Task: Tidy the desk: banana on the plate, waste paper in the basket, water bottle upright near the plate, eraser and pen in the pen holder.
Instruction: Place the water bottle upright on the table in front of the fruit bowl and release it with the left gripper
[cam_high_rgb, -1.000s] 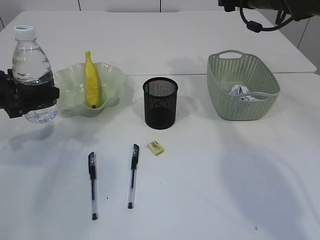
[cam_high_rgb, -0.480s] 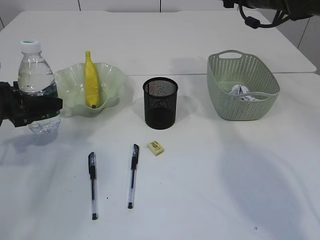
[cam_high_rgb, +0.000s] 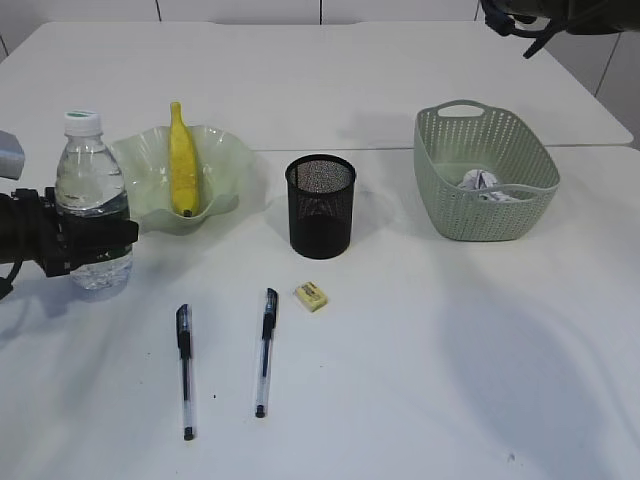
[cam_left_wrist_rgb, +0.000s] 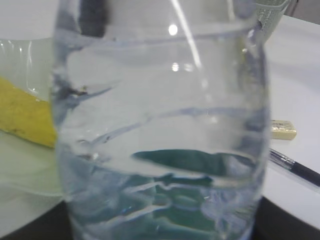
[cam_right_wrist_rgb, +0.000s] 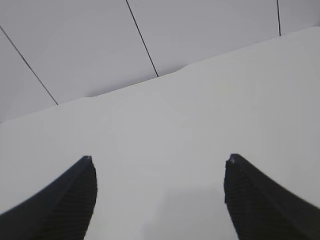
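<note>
A: Holding the water bottle (cam_high_rgb: 92, 205) upright, the left gripper (cam_high_rgb: 95, 238) is clamped around its lower body, just left of the plate (cam_high_rgb: 222, 158). Banana (cam_high_rgb: 181, 160) lies on the plate; crumpled waste paper (cam_high_rgb: 482, 184) sits in the basket (cam_high_rgb: 440, 195), well right of the plate.

B: Is the bottle's base on the table?

A: Cannot tell. The left wrist view shows mostly the bottle's clear wall, with the plate's rim, the banana, the eraser and a pen behind it.

B: Right gripper (cam_right_wrist_rgb: 159, 172)?

A: Jaws spread, nothing between them, raised far from the plate and facing bare tabletop.

B: Risks?

A: Letting go while the base is off the surface or tilted would probably tip the bottle; water sloshing inside adds to that. Being so close to the plate, a sideways nudge could knock its wavy rim and shift the banana.

B: Remaining?

A: Eraser (cam_high_rgb: 311, 295) and both pens (cam_high_rgb: 265, 351) lie on the table in front of the plate, outside the pen holder (cam_high_rgb: 321, 206).
</note>
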